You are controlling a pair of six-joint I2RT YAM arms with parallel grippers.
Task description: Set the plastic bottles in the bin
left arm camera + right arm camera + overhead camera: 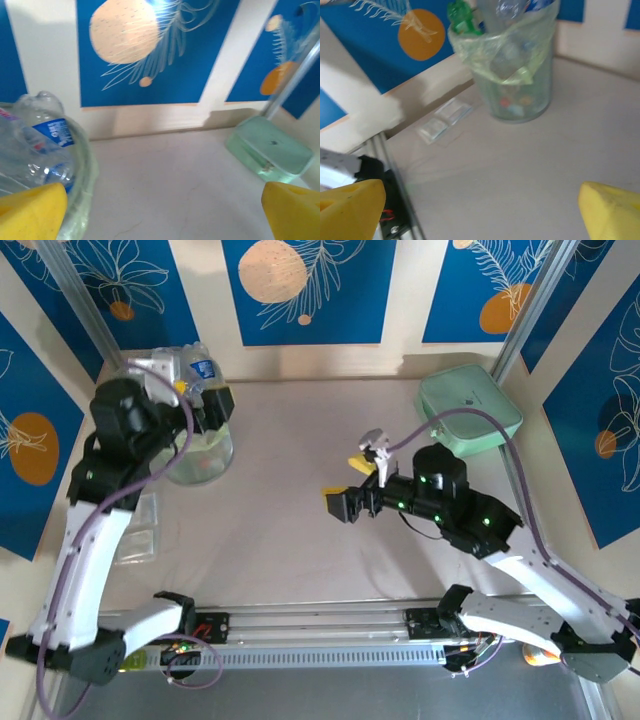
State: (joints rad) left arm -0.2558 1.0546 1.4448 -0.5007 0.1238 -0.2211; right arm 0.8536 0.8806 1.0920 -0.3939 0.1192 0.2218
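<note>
Blue wall panels (305, 285) printed with pale leaves and orange discs stand behind a pale bench (290, 430). The bin (215, 462), a see-through basket lined with a pale green bag, sits at the far left of the bench, close to the back wall. The plastic bottles (195, 365) are heaped inside it and rise above the rim; a clear one with a blue label tops the pile, and the right wrist view shows a green one at the rim too. The left hand (197, 400) hangs just over the bin, its yellow fingers (32, 212) spread wide with nothing between them. The right hand (345, 478) is out over the middle of the bench, well apart from the bin and pointed towards it, its fingers (350, 207) also spread wide and empty. A flat mint-green case (470, 405) lies at the far right corner. A flat clear packet (135, 530) lies on the bench near the bin, on its near side.
</note>
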